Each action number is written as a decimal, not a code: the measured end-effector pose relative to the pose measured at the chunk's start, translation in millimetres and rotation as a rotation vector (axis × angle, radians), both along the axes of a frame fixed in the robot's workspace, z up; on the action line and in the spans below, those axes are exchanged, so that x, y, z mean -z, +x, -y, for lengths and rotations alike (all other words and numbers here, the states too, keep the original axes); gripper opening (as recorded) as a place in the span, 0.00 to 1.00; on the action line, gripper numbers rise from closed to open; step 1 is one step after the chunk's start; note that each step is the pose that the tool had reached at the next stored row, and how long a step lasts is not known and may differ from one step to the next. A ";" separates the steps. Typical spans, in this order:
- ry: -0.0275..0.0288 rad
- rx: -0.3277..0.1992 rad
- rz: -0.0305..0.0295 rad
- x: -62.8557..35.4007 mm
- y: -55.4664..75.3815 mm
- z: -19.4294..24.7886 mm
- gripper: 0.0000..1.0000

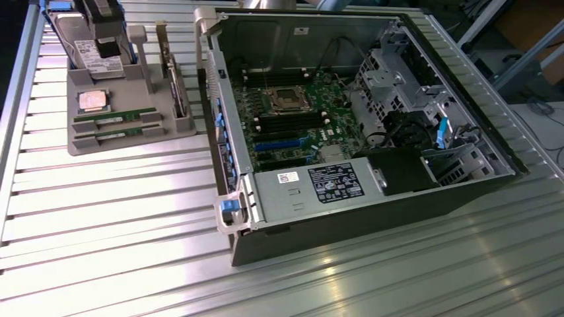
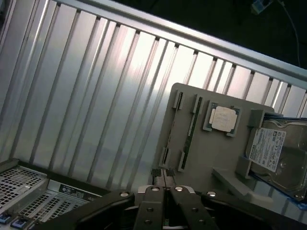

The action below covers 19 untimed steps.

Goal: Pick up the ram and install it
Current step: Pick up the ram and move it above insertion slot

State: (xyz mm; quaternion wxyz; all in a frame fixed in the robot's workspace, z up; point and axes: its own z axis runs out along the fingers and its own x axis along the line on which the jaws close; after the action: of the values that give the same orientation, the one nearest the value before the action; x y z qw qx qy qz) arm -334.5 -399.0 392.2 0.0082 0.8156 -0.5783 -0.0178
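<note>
Two rams lie side by side in the slots of a grey holder tray (image 1: pixel 132 142) at the exterior view's left: one ram (image 1: pixel 119 119) and its twin (image 1: pixel 119 133) just nearer the camera. In the wrist view, one ram (image 2: pixel 189 134) shows as a thin green strip on the tray (image 2: pixel 211 158), and the other (image 2: pixel 171 132) sits beside it. My gripper (image 2: pixel 163 173) is shut with nothing between its fingers, and it hangs above the table close to the tray's ram end. The open computer case (image 1: pixel 352 218) holds the motherboard (image 1: pixel 295 125) with dark memory slots (image 1: pixel 286 122).
The tray also carries a silver CPU (image 1: pixel 92 100), an upright expansion card (image 1: pixel 176 86) and a hard drive (image 1: pixel 92 46). A power supply (image 1: pixel 317 188) fills the case's near end. The ribbed metal table (image 1: pixel 115 218) spreads around the tray and case.
</note>
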 end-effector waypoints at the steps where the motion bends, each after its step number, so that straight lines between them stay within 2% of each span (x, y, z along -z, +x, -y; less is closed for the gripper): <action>1: -0.0001 -0.014 0.0000 0.0 0.0 0.0 0.11; 8: -0.0017 -0.119 0.0000 0.0 0.0 0.0 0.11; 10: -0.0027 -0.176 0.0000 0.1 0.0 0.0 0.11; 19: -0.0057 -0.330 -0.0001 0.1 0.0 0.0 0.11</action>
State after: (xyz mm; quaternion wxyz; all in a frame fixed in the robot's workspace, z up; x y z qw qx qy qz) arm -334.5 -399.0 392.1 0.0134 0.8995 -0.4364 -0.0146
